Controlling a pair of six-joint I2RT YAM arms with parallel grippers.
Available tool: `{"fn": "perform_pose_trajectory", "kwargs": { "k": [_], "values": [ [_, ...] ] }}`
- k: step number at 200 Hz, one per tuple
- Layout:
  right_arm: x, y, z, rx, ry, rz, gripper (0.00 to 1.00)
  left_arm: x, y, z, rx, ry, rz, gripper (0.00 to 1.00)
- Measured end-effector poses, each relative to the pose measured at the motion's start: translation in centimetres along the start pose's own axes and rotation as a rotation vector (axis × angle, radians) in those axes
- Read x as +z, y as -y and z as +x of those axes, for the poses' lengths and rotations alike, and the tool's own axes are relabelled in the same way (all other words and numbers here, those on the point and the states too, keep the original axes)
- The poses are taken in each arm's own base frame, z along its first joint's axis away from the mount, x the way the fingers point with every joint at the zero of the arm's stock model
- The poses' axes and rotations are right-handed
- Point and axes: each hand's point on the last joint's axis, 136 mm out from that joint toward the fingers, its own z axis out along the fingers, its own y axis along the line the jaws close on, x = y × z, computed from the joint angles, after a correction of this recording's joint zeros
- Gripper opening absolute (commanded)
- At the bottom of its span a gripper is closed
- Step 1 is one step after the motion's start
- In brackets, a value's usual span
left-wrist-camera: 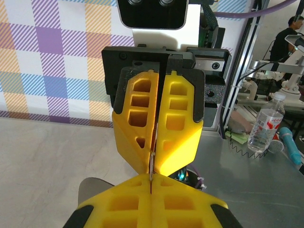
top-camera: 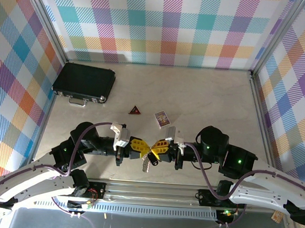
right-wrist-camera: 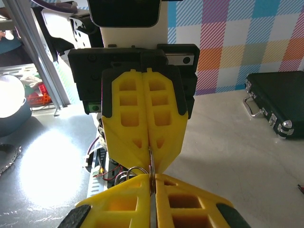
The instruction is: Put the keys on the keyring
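Observation:
My two grippers meet tip to tip high above the table's near half. The left gripper (top-camera: 145, 148) is shut, its yellow fingertips (left-wrist-camera: 137, 190) pinching the thin silvery wire of the keyring (left-wrist-camera: 151, 166). The right gripper (top-camera: 155, 147) faces it and is nearly closed on the same keyring (right-wrist-camera: 151, 164), seen edge-on between the two pairs of tips. Small silvery loops (right-wrist-camera: 130, 172) bulge out to the left of the ring. In the top view a small key (top-camera: 147, 164) with a dark head hangs down below the joined tips.
A black case (top-camera: 84, 82) lies at the back left. A red-and-black triangle (top-camera: 135, 110) and a small purple card (top-camera: 161, 118) lie on the table just beyond the grippers. The metal rail (top-camera: 152, 190) runs along the near edge.

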Motion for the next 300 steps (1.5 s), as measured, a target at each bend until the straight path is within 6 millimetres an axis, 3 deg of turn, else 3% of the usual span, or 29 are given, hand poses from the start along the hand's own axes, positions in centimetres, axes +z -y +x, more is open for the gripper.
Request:
{"fn": "perform_pose_trajectory", "kwargs": {
  "k": [13, 24, 49, 108, 147, 182, 217, 258, 300],
  "values": [
    [0.0, 0.0, 0.1, 0.001, -0.005, 0.000, 0.08, 0.0, 0.0, 0.0, -0.001, -0.001, 0.000, 0.00],
    [0.0, 0.0, 0.1, -0.001, -0.007, 0.000, 0.00, 0.0, 0.0, 0.1, -0.002, -0.003, -0.001, 0.00],
    [0.0, 0.2, 0.4, -0.011, -0.024, 0.009, 0.00, 0.0, -0.2, 0.4, -0.008, -0.022, -0.012, 0.00],
    [-0.3, 0.9, 0.5, -0.041, -0.137, 0.049, 0.00, -0.3, -2.4, 1.0, 0.004, -0.159, -0.149, 0.25],
    [-0.4, 1.1, 0.2, -0.081, -0.249, 0.049, 0.00, 0.0, -2.8, 1.3, -0.015, -0.246, -0.157, 0.27],
    [0.1, 1.3, 1.3, -0.100, -0.357, 0.033, 0.00, -0.1, -2.3, 2.3, -0.029, -0.289, -0.128, 0.28],
    [0.2, 1.2, 2.6, -0.110, -0.431, 0.015, 0.00, 0.0, -1.8, 2.3, -0.029, -0.287, -0.103, 0.26],
    [0.3, 1.0, 2.3, -0.115, -0.446, -0.005, 0.00, 0.1, -1.8, 2.4, -0.027, -0.290, -0.096, 0.23],
    [0.4, 0.9, 2.5, -0.110, -0.457, -0.012, 0.00, 0.3, -1.7, 2.7, -0.022, -0.302, -0.086, 0.00]
  ]
}}
